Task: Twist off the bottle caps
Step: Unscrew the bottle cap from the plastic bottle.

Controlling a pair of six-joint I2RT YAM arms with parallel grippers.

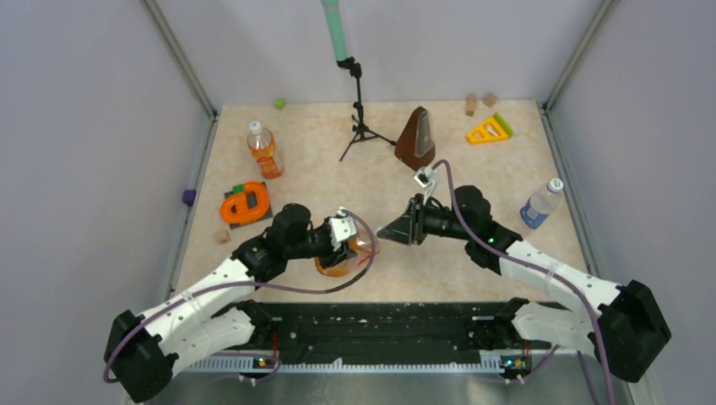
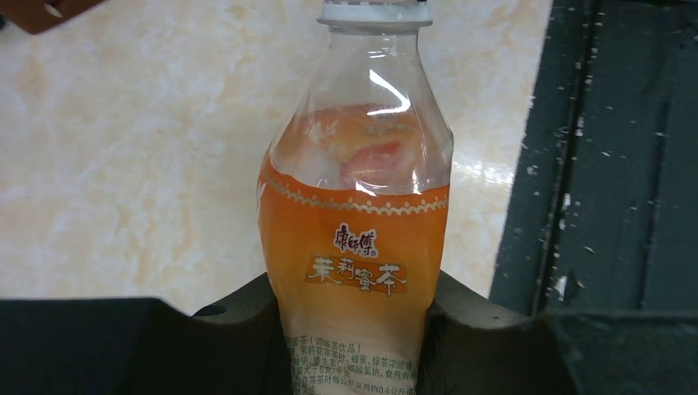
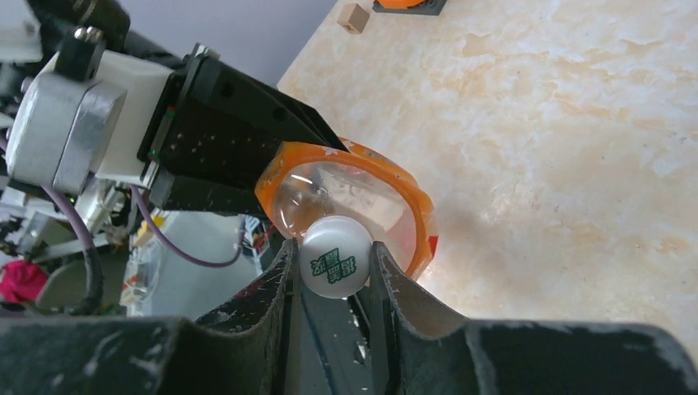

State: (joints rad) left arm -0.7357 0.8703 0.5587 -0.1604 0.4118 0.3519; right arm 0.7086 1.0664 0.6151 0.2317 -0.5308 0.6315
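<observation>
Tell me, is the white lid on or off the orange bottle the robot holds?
On. The white cap sits atop the orange bottle, pinched by the right claw; the left claw grips the bottle's body.

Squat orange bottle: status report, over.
Left gripper shut on squat orange bottle, low on its body. Right gripper shut on its white cap, cap on the neck. Nothing in the way.

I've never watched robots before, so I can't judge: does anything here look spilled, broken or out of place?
Nothing looks spilled or broken. The only odd sight is the squat orange bottle, held tipped over rather than standing: the left hand grips its body while the right hand pinches its white cap.
</observation>
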